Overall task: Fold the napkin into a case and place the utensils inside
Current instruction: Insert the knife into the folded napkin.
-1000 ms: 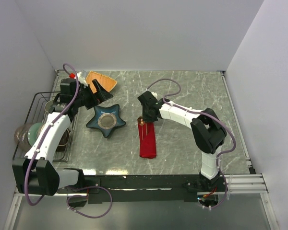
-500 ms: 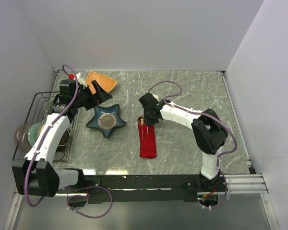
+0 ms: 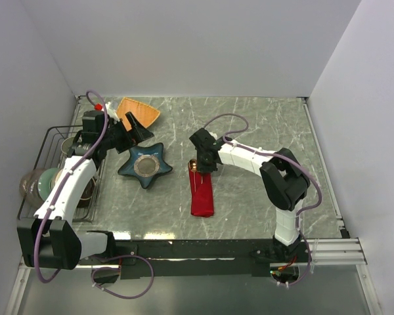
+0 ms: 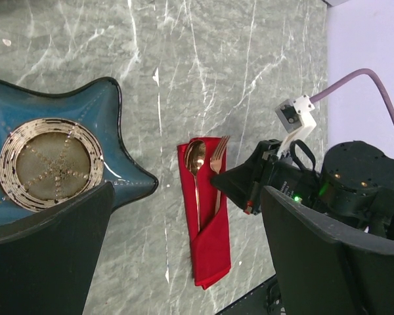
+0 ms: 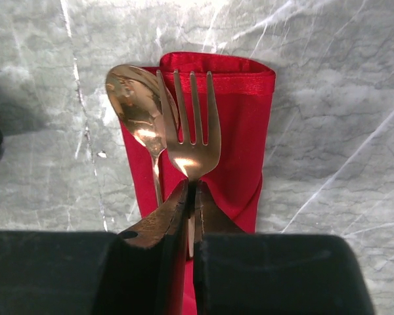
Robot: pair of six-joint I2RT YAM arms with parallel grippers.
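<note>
My right gripper (image 5: 192,191) pinched the fork (image 5: 192,154), stiff and probably slick, at its thin neck mid-frame above the soft napkin (image 5: 243,131); my left gripper (image 4: 184,256) gaped empty.

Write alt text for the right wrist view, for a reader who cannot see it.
A copper fork and spoon lie side by side on a folded red napkin on a marble table. The right gripper closely flanks the fork's handle.

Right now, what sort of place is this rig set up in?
Looks like a lab test cell staged as a dining table: plain white walls box in a marble-look tabletop, with a wire dish rack and a fork and spoon in a red napkin case.
</note>
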